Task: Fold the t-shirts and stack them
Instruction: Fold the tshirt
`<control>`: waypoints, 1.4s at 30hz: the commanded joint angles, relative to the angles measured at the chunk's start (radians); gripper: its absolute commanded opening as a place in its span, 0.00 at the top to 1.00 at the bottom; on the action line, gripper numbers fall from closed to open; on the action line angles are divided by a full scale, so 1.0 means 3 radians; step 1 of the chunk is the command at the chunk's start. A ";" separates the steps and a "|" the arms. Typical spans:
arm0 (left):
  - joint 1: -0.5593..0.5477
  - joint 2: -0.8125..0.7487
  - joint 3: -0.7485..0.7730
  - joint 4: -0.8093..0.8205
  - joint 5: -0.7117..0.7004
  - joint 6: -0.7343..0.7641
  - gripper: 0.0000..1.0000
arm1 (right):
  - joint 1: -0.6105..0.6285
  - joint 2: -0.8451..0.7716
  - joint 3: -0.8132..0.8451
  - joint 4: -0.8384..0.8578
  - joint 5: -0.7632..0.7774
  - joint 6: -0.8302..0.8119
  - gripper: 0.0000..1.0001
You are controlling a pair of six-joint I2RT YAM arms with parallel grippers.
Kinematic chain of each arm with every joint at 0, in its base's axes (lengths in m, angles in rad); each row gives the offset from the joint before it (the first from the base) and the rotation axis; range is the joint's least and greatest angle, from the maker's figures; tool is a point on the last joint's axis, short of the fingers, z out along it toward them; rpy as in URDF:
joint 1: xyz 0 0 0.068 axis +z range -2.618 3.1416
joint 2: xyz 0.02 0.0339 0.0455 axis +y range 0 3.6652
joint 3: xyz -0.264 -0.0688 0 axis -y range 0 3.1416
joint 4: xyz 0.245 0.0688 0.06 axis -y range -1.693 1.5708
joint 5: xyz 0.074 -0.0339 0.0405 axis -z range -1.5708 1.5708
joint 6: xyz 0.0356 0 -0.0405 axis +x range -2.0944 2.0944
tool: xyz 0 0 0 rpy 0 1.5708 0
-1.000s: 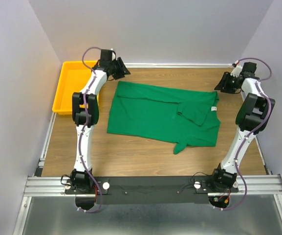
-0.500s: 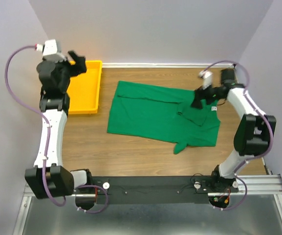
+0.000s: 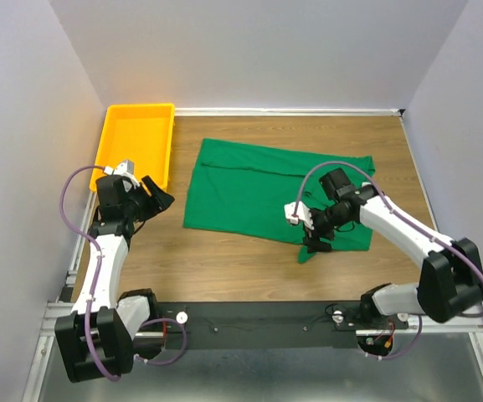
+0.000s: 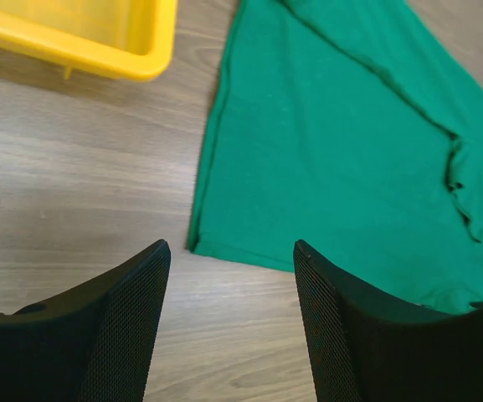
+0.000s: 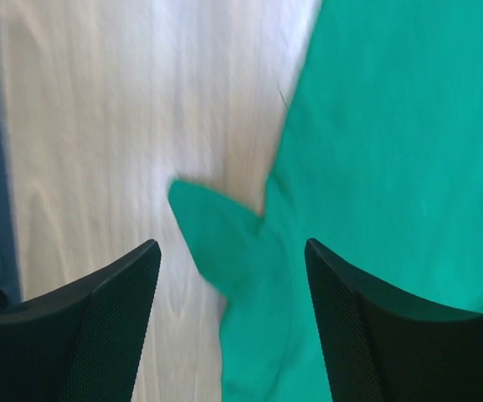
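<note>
- You have the wooden surface [image 3: 241,272] carrying everything, with the dark-green t-shirt [image 3: 249,188] lying flat at its middle, one sleeve [image 3: 305,253] jutting past the near hem.
- The yellow tray [image 3: 141,107] sits at the far left corner, apart from the shirt.
- Your left hand [image 3: 159,199] hovers beside the shirt's near-left corner, spread wide, holding nothing.
- Your right hand [image 3: 316,239] hangs over that sleeve, spread wide, holding nothing.

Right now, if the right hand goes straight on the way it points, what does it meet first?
The green t-shirt: its loose sleeve tip lies dead ahead of the open right hand, which points down at it. Bare table is just to one side. Gap to the cloth is unclear.
</note>
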 commanded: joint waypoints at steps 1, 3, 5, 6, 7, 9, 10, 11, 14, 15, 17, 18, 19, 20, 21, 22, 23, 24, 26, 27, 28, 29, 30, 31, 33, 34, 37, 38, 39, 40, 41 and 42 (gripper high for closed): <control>-0.0043 -0.0113 -0.0082 0.0105 0.0235 -0.0155 0.32 | -0.0050 -0.0360 -0.0295 0.0161 0.0953 0.0320 0.24; -0.0053 -0.0083 -0.0078 0.0141 0.0250 -0.0145 0.32 | -0.0102 -0.0498 -0.0403 0.0150 0.1005 0.0392 0.25; -0.0063 -0.0027 -0.0042 0.0167 0.0266 -0.0120 0.32 | -0.0204 -0.0596 -0.0521 0.0145 0.1031 0.0484 0.29; -0.0063 0.0044 -0.0021 0.0172 0.0286 -0.0099 0.32 | -0.0239 -0.0601 -0.0562 0.0150 0.1066 0.0489 0.35; -0.0063 0.0076 -0.0001 0.0187 0.0297 -0.0069 0.32 | -0.0255 -0.0601 -0.0603 0.0155 0.1127 0.0459 0.37; -0.0078 0.0162 0.0050 0.0223 0.0322 -0.0048 0.32 | -0.0286 -0.0606 -0.0720 0.0231 0.1169 0.0458 0.38; -0.0084 0.0183 0.0081 0.0233 0.0327 -0.0043 0.32 | -0.0286 -0.0606 -0.0751 0.0278 0.1174 0.0474 0.39; -0.0094 0.0203 0.0086 0.0249 0.0337 -0.0043 0.32 | -0.0286 -0.0601 -0.0777 0.0329 0.1179 0.0484 0.40; -0.0114 0.0260 0.0107 0.0285 0.0358 -0.0048 0.32 | -0.0286 -0.0458 -0.0838 0.0544 0.1246 0.0545 0.44; -0.0124 0.0265 0.0112 0.0285 0.0368 -0.0048 0.32 | -0.0286 -0.0352 -0.0808 0.0600 0.1261 0.0611 0.52; -0.0130 0.0245 0.0101 0.0285 0.0378 -0.0048 0.32 | -0.0286 -0.0249 -0.0737 0.0646 0.1261 0.0714 0.65; -0.0135 0.0214 0.0091 0.0285 0.0378 -0.0058 0.32 | -0.0281 -0.0218 -0.0696 0.0651 0.1251 0.0760 0.74; -0.0140 0.0199 0.0076 0.0285 0.0373 -0.0058 0.32 | -0.0286 -0.0198 -0.0599 0.0651 0.1200 0.0816 0.80; -0.0135 0.0178 0.0051 0.0285 0.0378 -0.0068 0.32 | -0.0286 -0.0208 -0.0558 0.0656 0.1169 0.0837 0.91; -0.0140 0.0148 0.0035 0.0285 0.0373 -0.0073 0.32 | -0.0286 -0.0213 -0.0517 0.0667 0.1123 0.0847 0.95; -0.0140 0.0137 0.0020 0.0290 0.0368 -0.0073 0.32 | -0.0286 -0.0192 -0.0466 0.0677 0.1113 0.0882 0.99; -0.0140 0.0127 0.0004 0.0290 0.0373 -0.0073 0.32 | -0.0286 -0.0167 -0.0349 0.0702 0.1098 0.0923 1.00; -0.0140 0.0127 -0.0001 0.0295 0.0373 -0.0083 0.32 | -0.0281 -0.0136 -0.0272 0.0723 0.1092 0.0969 0.99; -0.0140 0.0122 -0.0001 0.0295 0.0378 -0.0089 0.32 | -0.0291 0.0007 -0.0027 0.0774 0.1067 0.1163 0.99; -0.0140 0.0122 0.0004 0.0295 0.0389 -0.0089 0.32 | -0.0291 0.0058 0.0061 0.0855 0.1067 0.1245 0.99; -0.0145 0.0122 0.0019 0.0300 0.0389 -0.0084 0.32 | -0.0316 0.0190 0.0148 0.0896 0.1057 0.1438 1.00; -0.0145 0.0127 0.0030 0.0300 0.0394 -0.0084 0.32 | -0.0332 0.0257 0.0356 0.0998 0.1056 0.1552 0.99; -0.0145 0.0137 0.0035 0.0300 0.0399 -0.0079 0.32 | -0.0357 0.0349 0.0464 0.1055 0.1051 0.1654 0.99; -0.0145 0.0142 0.0045 0.0295 0.0409 -0.0078 0.32 | -0.0378 0.0436 0.0592 0.1111 0.1102 0.1776 0.99; -0.0145 0.0178 0.0076 0.0305 0.0414 -0.0058 0.32 | -0.0434 0.0768 0.0914 0.1275 0.1265 0.2134 0.99; -0.0145 0.0193 0.0091 0.0310 0.0414 -0.0053 0.32 | -0.0454 0.0891 0.1022 0.1306 0.1545 0.2338 0.99; -0.0140 0.0239 0.0127 0.0315 0.0440 -0.0048 0.32 | -0.0556 0.1371 0.1420 0.1275 0.2011 0.2748 0.49; -0.0145 0.0250 0.0142 0.0315 0.0440 -0.0038 0.32 | -0.0602 0.1403 0.1462 0.1255 0.2003 0.2764 0.42; -0.0145 0.0265 0.0142 0.0315 0.0450 -0.0027 0.32 | -0.0648 0.1363 0.1458 0.1255 0.1967 0.2764 0.33; -0.0150 0.0265 0.0147 0.0315 0.0445 -0.0022 0.32 | -0.0720 0.1317 0.1412 0.1260 0.1891 0.2724 0.32; -0.0145 0.0270 0.0142 0.0315 0.0440 -0.0012 0.32 | -0.0746 0.1260 0.1376 0.1250 0.1834 0.2678 0.32; -0.0150 0.0270 0.0132 0.0315 0.0430 -0.0017 0.32 | -0.0766 0.1083 0.1325 0.1245 0.1646 0.2612 0.32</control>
